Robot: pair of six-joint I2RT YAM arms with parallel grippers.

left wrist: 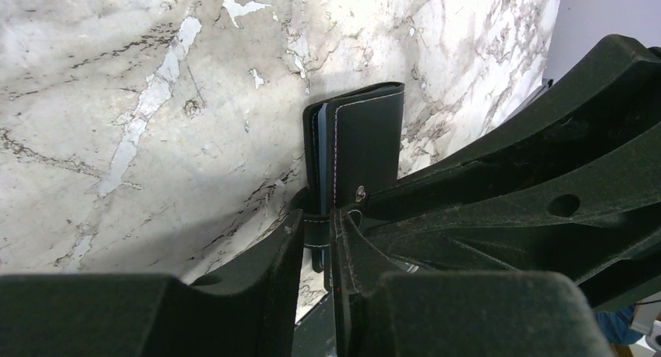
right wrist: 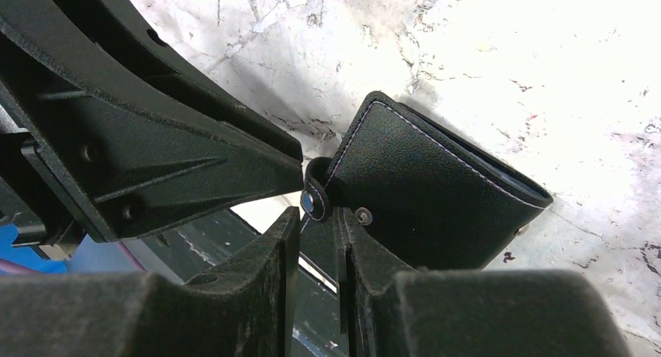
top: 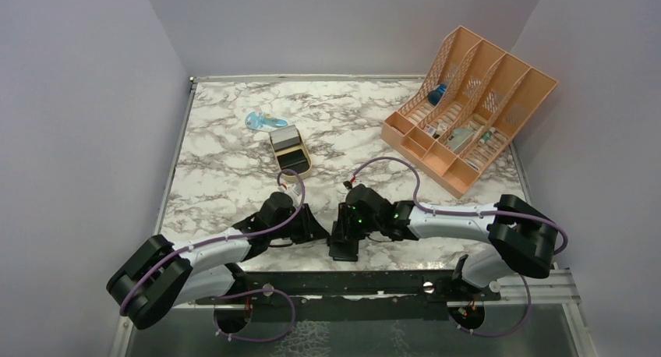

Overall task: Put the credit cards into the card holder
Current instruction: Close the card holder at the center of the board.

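The small flat black stitched card holder hangs shut at the tips of both grippers, right over the near edge of the white marble table. The black metal rail lies just behind the fingers. The left gripper has its fingers drawn narrow and pinches the holder's black strap tab. The holder's body stands up past the fingertips.

The right gripper meets it tip to tip, fingers slightly wider apart, with the strap end at their tips. Whether it truly clamps cannot be told.

Ahead of both grippers lies bare marble. Further ahead of the left gripper are one gold rounded metal tin with a grey lid and, beyond it, one pale blue plastic item. One peach plastic lattice desk organiser, with four slanted bays, stands well ahead and to the right of the right gripper. Grey walls close both sides.

There is one holder, with one silver snap stud on its face and one snap cap on the strap. A blue-grey edge shows at its open side; whether it is a credit card or lining cannot be told. The print on the organiser's contents is too small to read.
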